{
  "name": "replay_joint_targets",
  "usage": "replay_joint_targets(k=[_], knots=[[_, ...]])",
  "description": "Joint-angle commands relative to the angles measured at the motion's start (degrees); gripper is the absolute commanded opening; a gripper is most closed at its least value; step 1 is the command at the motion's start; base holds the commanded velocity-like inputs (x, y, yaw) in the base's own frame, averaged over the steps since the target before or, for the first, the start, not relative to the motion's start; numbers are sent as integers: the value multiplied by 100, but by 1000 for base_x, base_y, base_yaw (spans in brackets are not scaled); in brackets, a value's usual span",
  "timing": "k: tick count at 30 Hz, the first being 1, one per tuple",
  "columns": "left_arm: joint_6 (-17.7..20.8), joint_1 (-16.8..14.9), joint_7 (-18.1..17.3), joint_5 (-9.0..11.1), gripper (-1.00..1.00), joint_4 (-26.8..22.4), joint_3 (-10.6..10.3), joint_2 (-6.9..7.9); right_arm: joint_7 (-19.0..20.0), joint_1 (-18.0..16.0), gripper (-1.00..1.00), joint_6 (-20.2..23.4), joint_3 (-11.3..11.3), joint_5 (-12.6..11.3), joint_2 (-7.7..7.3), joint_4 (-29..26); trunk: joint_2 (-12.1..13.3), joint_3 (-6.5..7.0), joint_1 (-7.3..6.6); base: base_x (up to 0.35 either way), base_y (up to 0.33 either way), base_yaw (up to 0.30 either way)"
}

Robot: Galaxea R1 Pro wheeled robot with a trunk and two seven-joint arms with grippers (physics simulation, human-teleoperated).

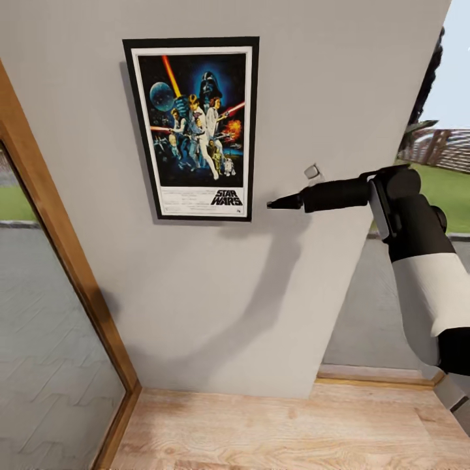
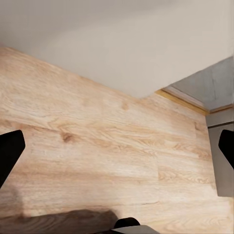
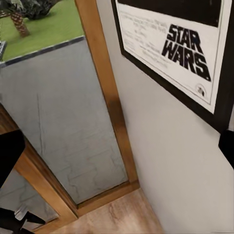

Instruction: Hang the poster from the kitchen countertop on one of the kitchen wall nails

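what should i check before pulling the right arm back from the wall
1. Poster flat on the wall, off the jaws: ok.
2. Poster level: ok in the head view, its top and bottom edges run level, though the camera angle makes its sides slant.
3. Nail bearing the poster: cannot tell, hidden behind the frame.
4. Right gripper apart from the frame: ok, a gap shows beside the lower right corner.
5. Right jaws open and empty: ok, by the right wrist view.
6. Left gripper empty, over the wood floor: ok.
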Motion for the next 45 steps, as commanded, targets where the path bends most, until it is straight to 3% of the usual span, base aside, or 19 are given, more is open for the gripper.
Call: replay_joint_targets(k=[1,4,5,6,7,11,12,15,18,20,22,28,34,35,38,39,41,44,45], knots=[[-33,-6,-9,39,100,5,-48,1,26,3,100,47,5,7,-5,-1,-13,-13,4,-12,0,0],[-32,-6,-11,39,100,5,-48,2,38,222,100,37,-2,5,-11,-22,-13,-13,4,-8,0,0],[-32,-6,-15,39,100,5,-48,4,46,889,100,16,-19,4,-15,-358,-13,-13,4,-2,0,0],[-32,-6,-16,39,100,5,-48,5,46,1070,100,12,-21,4,-16,-476,-13,-13,4,-2,0,0],[-32,-6,-28,39,100,10,-48,8,36,2715,100,-363,-45,6,-11,-1275,-13,-13,4,0,0,0],[-28,-6,-19,39,100,17,-48,9,30,3638,100,-812,-235,6,-3,-1390,-13,-13,4,0,0,0],[-24,-6,172,39,100,36,-50,-5,33,5994,100,-2364,-1303,1,23,-1162,-13,-13,4,0,0,0],[-23,-6,509,34,100,38,-56,-16,38,6663,100,-3109,-1616,-1,25,-554,-13,-13,4,0,0,0],[-23,-6,816,32,100,39,-62,-31,43,7032,100,-4010,-1813,3,17,446,-13,-13,4,0,0,0],[-25,-5,1050,28,100,40,-64,-73,37,7187,100,-4975,-1906,5,-12,1666,-13,-13,4,0,0,0],[-28,-2,1259,21,100,40,-67,-95,16,7240,100,-5604,-1950,8,-57,2533,-13,-13,4,0,0,0],[-29,0,1856,-12,100,40,-80,-179,-305,7283,100,-6378,-2045,22,-263,3987,-13,-13,4,0,0,0],[-23,2,2760,-285,100,45,-83,-267,-1809,7299,100,-6550,-2030,68,-286,4746,-13,-13,4,0,0,0],[-20,2,3071,-355,100,46,-81,-311,-2272,7301,100,-6564,-2024,74,-279,4904,-13,-13,4,0,0,0],[-17,3,3634,-417,100,46,-82,-412,-2982,7301,100,-6571,-2020,78,-261,5050,-13,-13,4,0,0,0],[-16,3,4250,-448,100,45,-79,-543,-3692,7302,100,-6574,-2018,75,-191,5128,-13,-13,4,0,0,0],[-15,3,4899,-463,100,45,-77,-630,-4439,7299,100,-6580,-2021,65,-99,5168,-13,-13,4,0,0,0],[-19,3,5528,-469,100,45,-76,-679,-5189,7300,100,-6581,-2022,54,-19,5192,-13,-13,4,0,0,0],[-21,3,5871,-470,100,43,-75,-697,-5626,7299,100,-6580,-2023,49,39,5202,-13,-13,4,0,0,0]])
